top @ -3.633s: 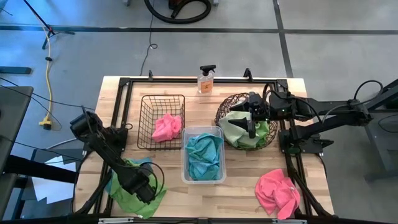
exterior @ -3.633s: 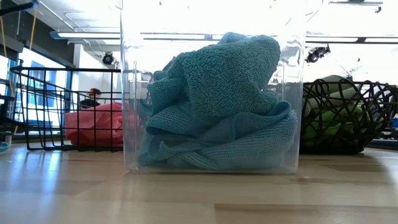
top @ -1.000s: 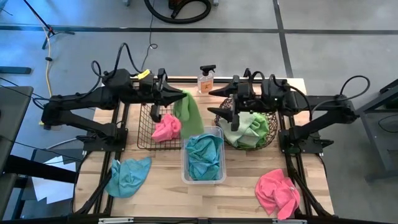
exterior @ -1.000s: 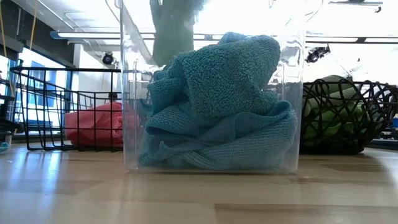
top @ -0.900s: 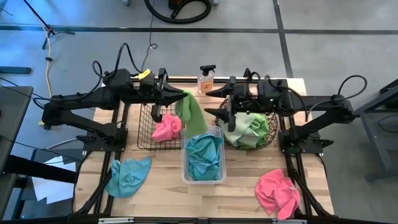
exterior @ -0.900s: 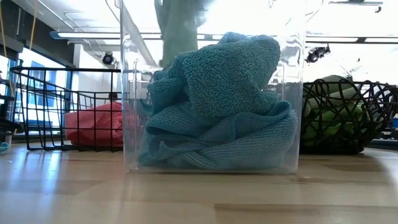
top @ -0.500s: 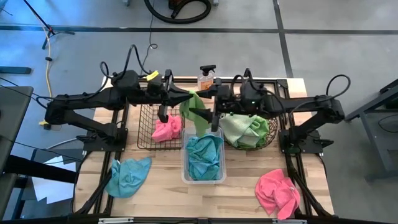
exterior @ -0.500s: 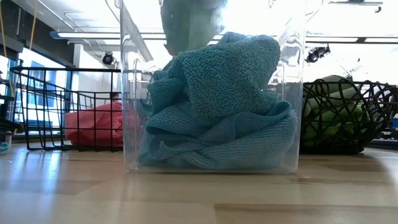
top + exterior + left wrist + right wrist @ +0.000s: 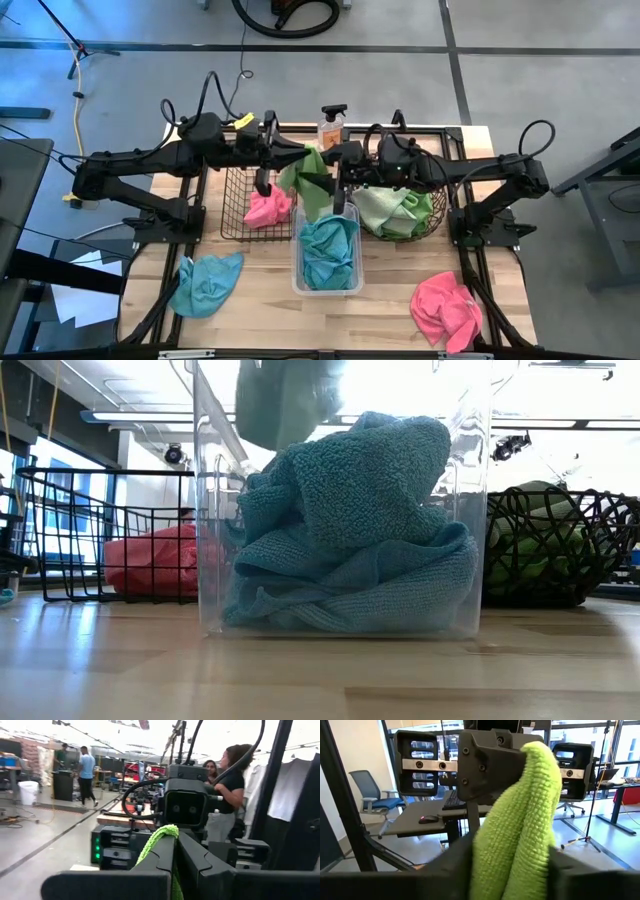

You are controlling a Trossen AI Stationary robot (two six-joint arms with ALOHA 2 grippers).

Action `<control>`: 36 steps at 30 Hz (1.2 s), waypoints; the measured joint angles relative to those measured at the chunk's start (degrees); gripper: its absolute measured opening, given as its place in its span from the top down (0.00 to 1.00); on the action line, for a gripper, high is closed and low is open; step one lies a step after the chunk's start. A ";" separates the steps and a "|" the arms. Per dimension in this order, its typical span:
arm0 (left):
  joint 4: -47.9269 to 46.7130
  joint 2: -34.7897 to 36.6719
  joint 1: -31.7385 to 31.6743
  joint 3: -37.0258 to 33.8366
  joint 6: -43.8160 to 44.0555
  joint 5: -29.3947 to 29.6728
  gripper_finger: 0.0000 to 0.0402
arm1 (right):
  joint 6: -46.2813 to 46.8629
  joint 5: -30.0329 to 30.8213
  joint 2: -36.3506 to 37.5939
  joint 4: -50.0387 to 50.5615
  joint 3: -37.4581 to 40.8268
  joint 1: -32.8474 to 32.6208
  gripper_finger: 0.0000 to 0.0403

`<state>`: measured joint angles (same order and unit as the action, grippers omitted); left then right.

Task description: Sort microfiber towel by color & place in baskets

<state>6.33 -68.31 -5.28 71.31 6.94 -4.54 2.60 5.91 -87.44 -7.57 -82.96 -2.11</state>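
1. The table [image 9: 390,300] is pale wood with a smooth, faintly shiny top and visible grain.
2. The green towel [image 9: 520,820] is fuzzy looped cloth, matt and nubbly.
3. The teal towel [image 9: 350,530] in the tub is the same soft pile.
4. The tub [image 9: 205,510] is clear glossy plastic.
5. The wire basket [image 9: 235,195] is thin black metal rod.
6. The round basket [image 9: 600,520] is dark woven strands, rough and matt.
7. The pink towel [image 9: 447,308] is fluffy cloth.
8. The spray bottle [image 9: 331,129] is clear plastic.
9. The left gripper [image 9: 176,855] is matt black plastic.
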 joint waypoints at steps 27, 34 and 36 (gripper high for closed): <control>-25.03 13.27 0.00 0.07 -0.59 4.36 0.59 | -4.12 4.64 12.39 22.91 0.09 3.44 1.00; -29.20 14.99 0.00 0.07 0.31 5.90 0.59 | -0.78 11.16 20.73 40.49 0.70 3.11 1.00; -29.22 14.99 0.00 0.07 0.31 5.90 0.59 | 1.59 13.38 23.05 44.99 1.48 2.62 1.00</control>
<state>-22.90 -53.32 -5.28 71.37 7.25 1.37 4.18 19.29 -64.39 37.42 -81.48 0.51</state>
